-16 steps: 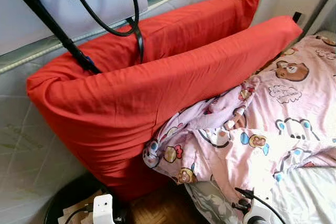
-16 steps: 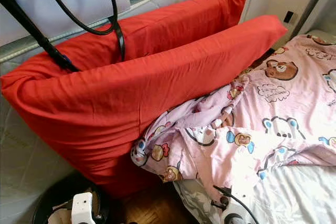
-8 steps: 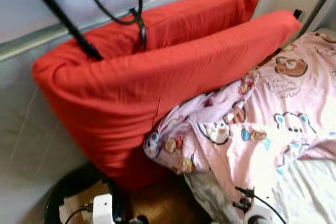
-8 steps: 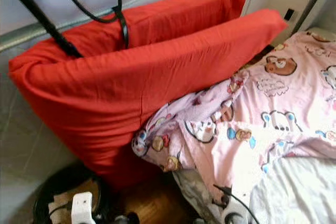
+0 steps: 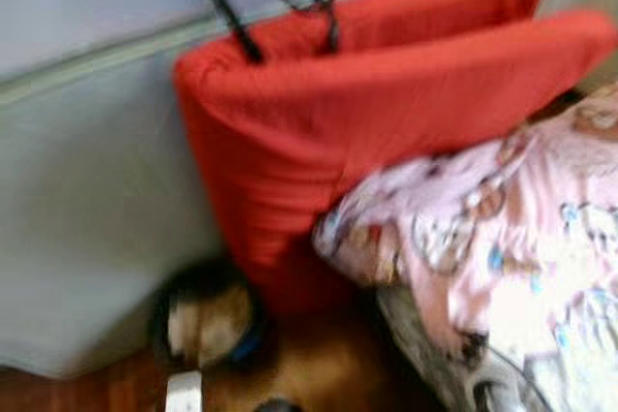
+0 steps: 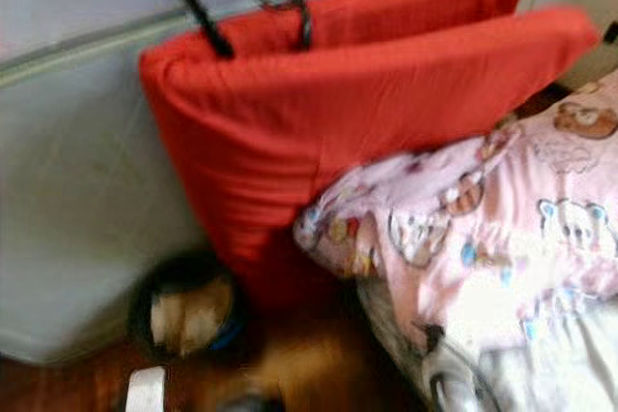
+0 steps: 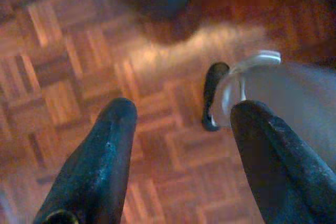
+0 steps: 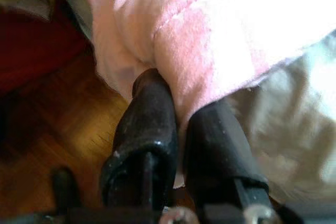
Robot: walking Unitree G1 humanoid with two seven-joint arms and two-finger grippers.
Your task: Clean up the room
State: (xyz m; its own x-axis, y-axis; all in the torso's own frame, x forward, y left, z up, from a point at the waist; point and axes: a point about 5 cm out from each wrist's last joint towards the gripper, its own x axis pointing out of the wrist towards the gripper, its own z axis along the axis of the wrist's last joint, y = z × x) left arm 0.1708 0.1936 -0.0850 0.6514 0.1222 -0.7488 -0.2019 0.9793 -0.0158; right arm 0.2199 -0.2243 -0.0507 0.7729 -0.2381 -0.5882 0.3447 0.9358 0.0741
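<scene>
The head views are blurred. One big red folded cushion stands on edge against a grey padded panel (image 5: 87, 190). A pink cartoon-print blanket (image 6: 502, 219) is bunched on the bed to its right, its corner hanging over the edge. In the right wrist view, my right gripper (image 8: 181, 95) has its fingers (image 8: 147, 124) pressed close together at that hanging edge, with pink fabric (image 8: 210, 40) running into the narrow gap. My left gripper (image 7: 181, 116) hangs open over the parquet floor (image 7: 79, 51), nothing between its fingers.
A round black bin (image 5: 208, 320) holding pale scraps sits on the floor at the cushion's foot. Black bag straps (image 5: 232, 7) hang down into the cushion's fold. A small black-and-clear object (image 7: 226, 98) lies on the parquet below the left gripper.
The whole picture has slid to the right and blurred, so the camera has turned left. More grey panel and floor now show. The cushion, blanket and bin keep their places.
</scene>
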